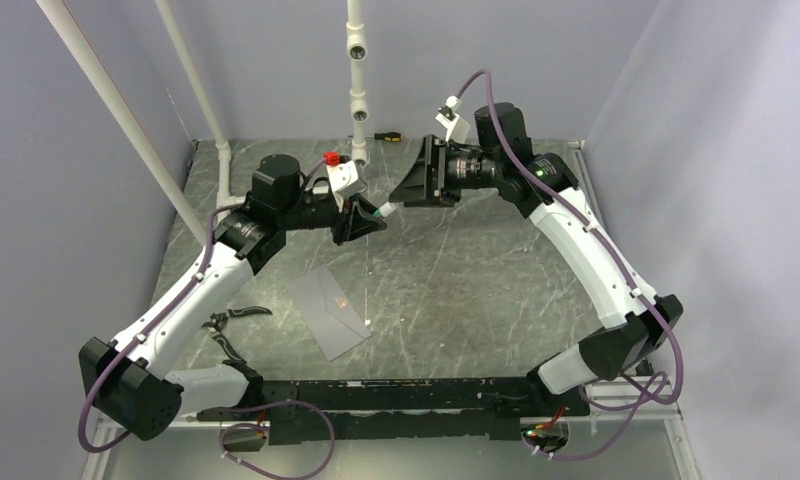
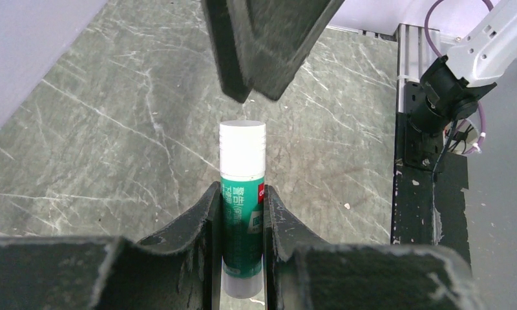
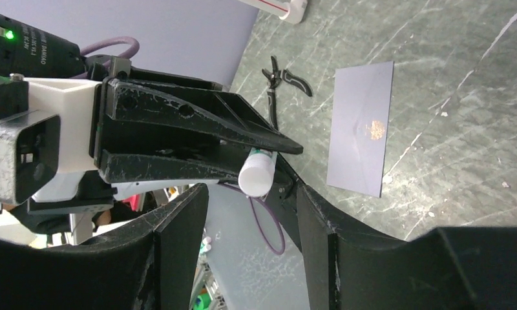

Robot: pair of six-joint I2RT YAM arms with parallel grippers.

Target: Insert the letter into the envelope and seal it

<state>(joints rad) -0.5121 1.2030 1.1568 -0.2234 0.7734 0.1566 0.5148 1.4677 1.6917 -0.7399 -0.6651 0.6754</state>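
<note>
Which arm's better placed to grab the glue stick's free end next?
Right. The left gripper is shut on the glue stick at its green body; the right gripper is open, empty, and lined up at its white end.

The envelope [image 1: 326, 310] lies on the table [image 1: 456, 290], pliers [image 1: 231, 330] to its left.

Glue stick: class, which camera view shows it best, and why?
The left wrist view: the glue stick fills the centre, green label and white cap plain, clamped between the jaws of the left gripper. The right wrist view shows only its white end; the top view, a tiny green tip.
</note>
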